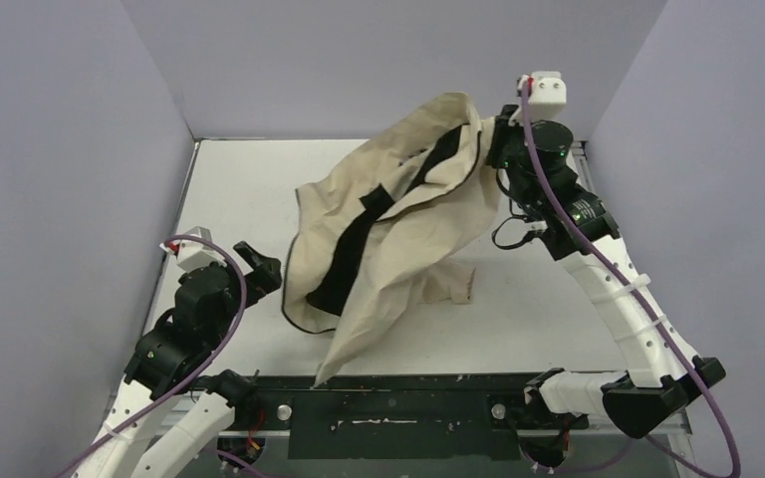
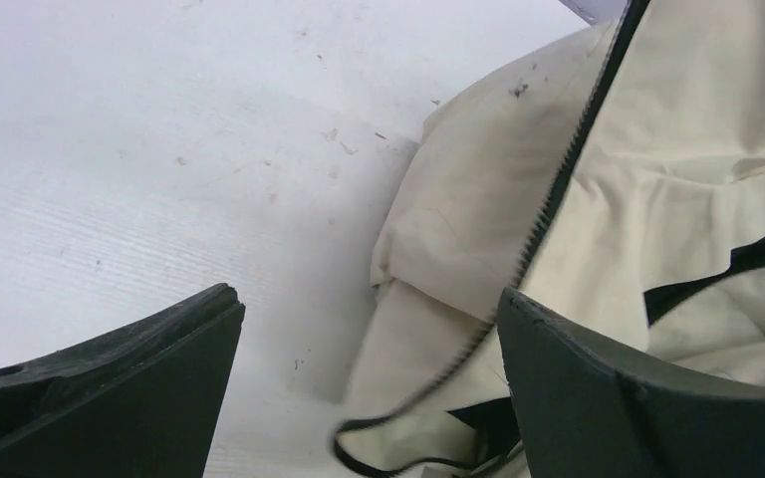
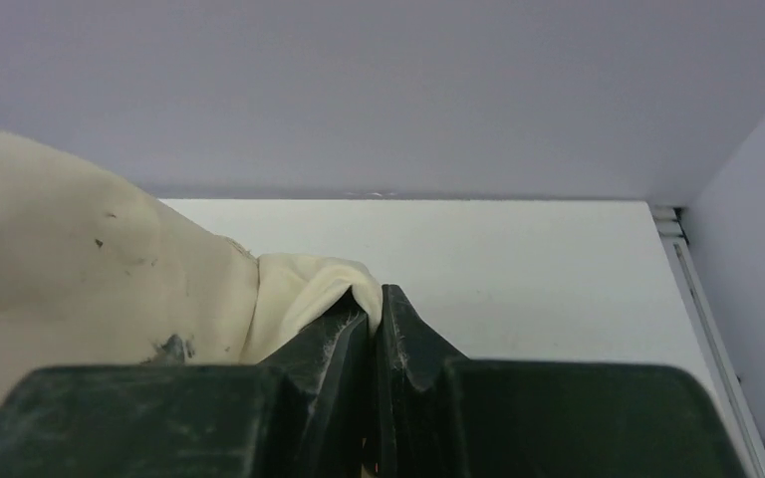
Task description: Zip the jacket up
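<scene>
Hoist: right claw (image 3: pixel 377 299) clamped on fold of large beige fabric jacket (image 1: pixel 398 219), holding top high over white surface (image 1: pixel 249 189) so dark zipper edge (image 2: pixel 558 189) hangs exposed. Left claw (image 1: pixel 259 269) spread wide, empty, beside lower hem; I judge it placed to catch zipper bottom.

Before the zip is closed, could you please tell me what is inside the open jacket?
Inside the jacket a dark lining shows, with zipper teeth along the open edge. Its folds hide the rest.
</scene>
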Controlling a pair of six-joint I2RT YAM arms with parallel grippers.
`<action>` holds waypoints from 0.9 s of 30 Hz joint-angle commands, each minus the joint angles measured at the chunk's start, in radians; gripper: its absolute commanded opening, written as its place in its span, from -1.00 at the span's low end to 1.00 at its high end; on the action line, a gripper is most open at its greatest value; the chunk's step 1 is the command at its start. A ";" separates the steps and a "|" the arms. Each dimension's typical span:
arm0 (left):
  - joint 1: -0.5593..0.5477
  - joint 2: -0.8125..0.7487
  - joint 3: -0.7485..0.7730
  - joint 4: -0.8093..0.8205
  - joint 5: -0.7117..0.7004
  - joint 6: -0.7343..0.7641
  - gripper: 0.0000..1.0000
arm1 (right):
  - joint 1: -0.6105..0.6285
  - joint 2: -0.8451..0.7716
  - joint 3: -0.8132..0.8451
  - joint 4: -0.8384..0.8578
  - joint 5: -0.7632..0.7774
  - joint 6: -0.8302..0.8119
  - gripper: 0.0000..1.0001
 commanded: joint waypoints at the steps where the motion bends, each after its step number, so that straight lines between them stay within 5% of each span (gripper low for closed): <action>1: 0.002 -0.002 0.029 0.136 0.083 0.092 0.94 | -0.208 -0.085 -0.152 0.050 -0.173 0.156 -1.00; 8: 0.002 0.050 -0.012 0.232 0.173 0.115 0.95 | -0.289 -0.173 -0.399 0.123 -0.453 0.062 -1.00; 14: 0.008 0.187 -0.073 0.314 0.198 0.083 0.94 | -0.291 -0.257 -0.538 0.134 -0.480 0.061 -1.00; 21: 0.020 0.442 -0.114 0.624 0.510 0.143 0.95 | -0.296 -0.325 -0.590 0.087 -0.494 0.064 -1.00; 27: 0.029 0.667 -0.055 0.735 0.595 0.204 0.95 | -0.299 -0.363 -0.614 0.076 -0.551 0.085 -1.00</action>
